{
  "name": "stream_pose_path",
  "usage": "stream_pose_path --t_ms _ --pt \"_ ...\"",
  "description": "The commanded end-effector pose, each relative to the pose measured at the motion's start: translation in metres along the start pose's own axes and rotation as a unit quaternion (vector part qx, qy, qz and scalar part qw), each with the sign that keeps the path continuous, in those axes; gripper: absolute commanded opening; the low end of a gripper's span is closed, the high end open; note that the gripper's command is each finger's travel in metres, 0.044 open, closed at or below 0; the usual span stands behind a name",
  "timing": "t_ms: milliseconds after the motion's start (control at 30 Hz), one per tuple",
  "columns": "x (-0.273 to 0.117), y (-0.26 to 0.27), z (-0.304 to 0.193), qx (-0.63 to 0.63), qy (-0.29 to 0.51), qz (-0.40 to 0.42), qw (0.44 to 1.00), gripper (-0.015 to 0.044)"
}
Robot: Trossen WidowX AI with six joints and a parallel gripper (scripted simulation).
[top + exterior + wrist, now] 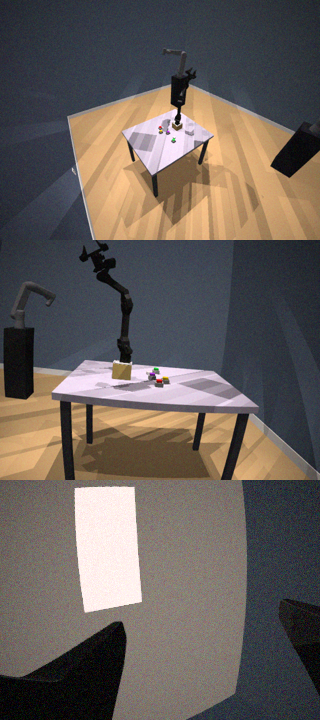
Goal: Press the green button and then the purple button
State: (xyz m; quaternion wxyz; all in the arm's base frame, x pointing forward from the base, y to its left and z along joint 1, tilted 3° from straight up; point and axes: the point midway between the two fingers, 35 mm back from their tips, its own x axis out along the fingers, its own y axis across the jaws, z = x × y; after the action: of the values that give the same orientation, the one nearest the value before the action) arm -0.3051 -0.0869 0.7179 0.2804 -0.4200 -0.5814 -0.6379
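The green button (pixel 173 139) (pixel 156 368) stands on the table (pixel 160 165) (pixel 155 404). The purple button (pixel 168 132) (pixel 152 374) stands near it, between the green one and the red and yellow ones. Both caps look raised. My gripper (pixel 193 69) (pixel 90 243) (pixel 205 619) is open and empty. It is raised high above the table, pointing upward, far from all the buttons. The wrist view shows only the ceiling, a bright ceiling panel and a wall between the spread fingers.
A red button (pixel 160 127) (pixel 159 381) and a yellow button (pixel 161 131) (pixel 165 378) stand close to the purple one. A small white object (pixel 174 137) (pixel 147 373) lies by the green button. My arm stands on a wooden box-like base (pixel 177 126) (pixel 121 371).
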Motion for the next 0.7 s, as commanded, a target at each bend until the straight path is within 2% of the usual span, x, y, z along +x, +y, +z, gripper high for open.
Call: stream_pose_path --t_ms 0,300,667 --pt "-0.001 0.0 -0.003 0.002 0.004 -0.002 1.0 0.04" --pt "-0.068 0.012 -0.144 0.091 0.191 -0.083 0.974 0.04" --pt "-0.194 0.086 -0.262 0.166 0.411 -0.118 0.889 0.04"
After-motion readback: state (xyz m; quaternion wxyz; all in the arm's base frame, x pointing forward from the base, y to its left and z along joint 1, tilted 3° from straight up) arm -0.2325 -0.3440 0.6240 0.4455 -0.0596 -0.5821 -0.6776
